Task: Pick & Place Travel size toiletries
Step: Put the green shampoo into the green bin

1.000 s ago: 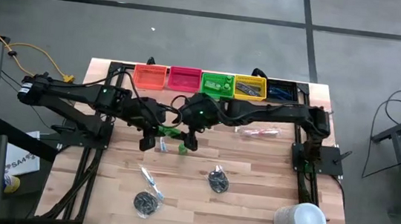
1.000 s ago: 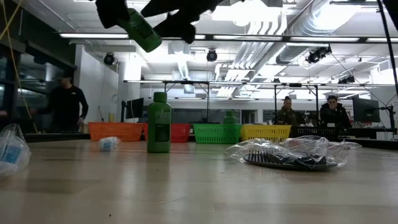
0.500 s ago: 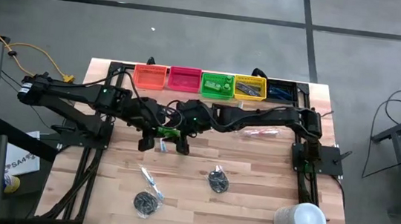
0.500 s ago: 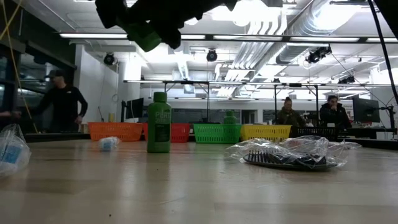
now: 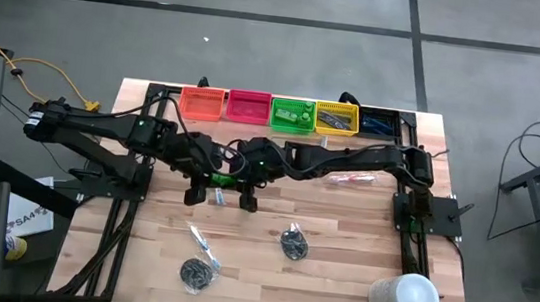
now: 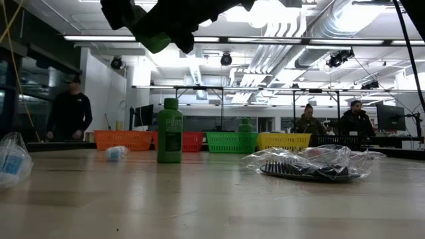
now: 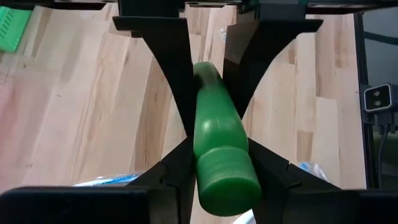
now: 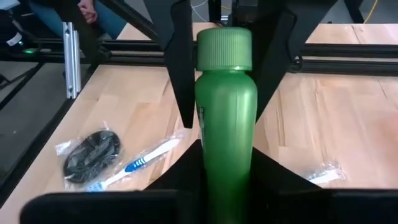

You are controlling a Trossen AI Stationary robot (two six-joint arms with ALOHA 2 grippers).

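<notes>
Grippers, left (image 7: 211, 134) and right (image 8: 225, 134), both pinch 1 green bottle (image 5: 221, 179) above the table (image 5: 338, 269).

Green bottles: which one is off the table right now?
The stubby green plastic bottle gripped between both grippers, left and right; the other green bottle stands upright on the table.

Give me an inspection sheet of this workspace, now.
Surface: wooden table, planks bare between items.
Job's things: raised green bottle held in the air; second green bottle standing upright; bagged comb, wrapped toothbrush and dark bundles lying loose.
Clutter: white cylinder at a table corner; coloured bins along one edge.
Grippers: left gripper and right gripper, jaws of both closed on the raised green bottle from opposite ends.
Cables: yellow cable on the floor.
Surroundings: people beyond the table.
</notes>
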